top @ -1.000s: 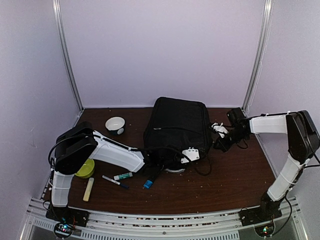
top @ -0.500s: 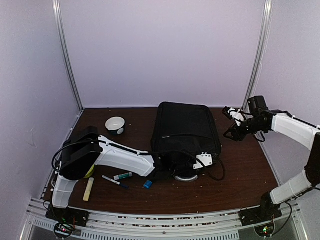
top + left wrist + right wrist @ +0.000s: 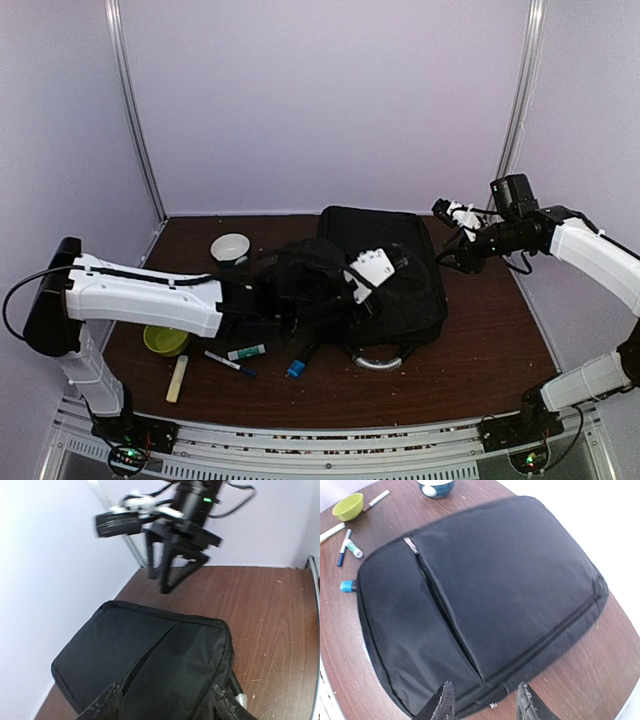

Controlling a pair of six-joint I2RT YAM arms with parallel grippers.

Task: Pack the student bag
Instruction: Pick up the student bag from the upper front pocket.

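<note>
None of the loose items is visibly packed; judged from this, the task is at an early step. Bag (image 3: 395,285) lies flat on the table (image 3: 480,340), at mid-width and nearer the far edge, grey handle (image 3: 378,361) toward the near edge. From the right wrist view its top panels look slightly parted, with a zipper line running across and the pull (image 3: 410,544) at one end; a dark open slit is visible, and contents cannot be told. Lying out near the left half of the near edge: green bowl (image 3: 166,340), two markers (image 3: 238,357), a small blue item (image 3: 295,368) just beside the bag's near left corner, and a cream stick (image 3: 177,378). White bowl (image 3: 230,247) sits toward the far edge, left of the bag. Left gripper (image 3: 165,706) hangs over the bag top, fingers (image 3: 106,706) spread wide, nothing between them. Right gripper (image 3: 484,702) is raised beside the middle of the bag's right edge, fingers (image 3: 443,703) parted, also empty. Remaining, as I judge it: get a compartment unzipped and held open, then carry each item in, then close. Likely difficulty is the soft fabric, which may sag shut unless one arm holds it.
</note>
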